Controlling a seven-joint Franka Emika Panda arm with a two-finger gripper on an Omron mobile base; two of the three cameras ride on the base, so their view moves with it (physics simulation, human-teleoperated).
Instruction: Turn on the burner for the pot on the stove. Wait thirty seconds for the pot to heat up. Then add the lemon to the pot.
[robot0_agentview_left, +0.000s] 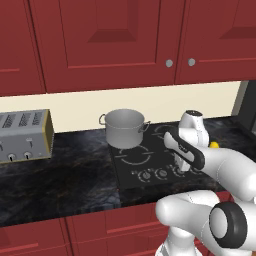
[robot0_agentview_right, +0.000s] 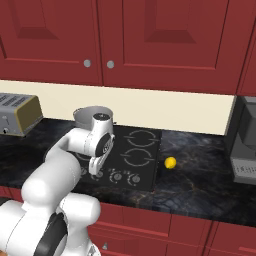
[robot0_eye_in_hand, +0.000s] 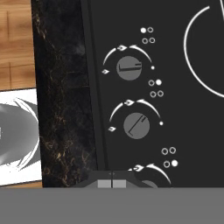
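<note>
gripper (robot0_eye_in_hand: 112, 183): fingers pressed together above knobs | lemon (robot0_agentview_right: 170, 162): small, light, firm, rolls; pinch across its middle

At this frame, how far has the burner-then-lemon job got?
Early stage. The pot sits on the stove's back burner. In hand: the shut gripper hovers over the knob row, and whether it touches a knob cannot be told. One knob's pointer stands at a different angle from its neighbour's, but whether a burner is on cannot be told. Left: the wait, then the lemon, still on the counter.
</note>
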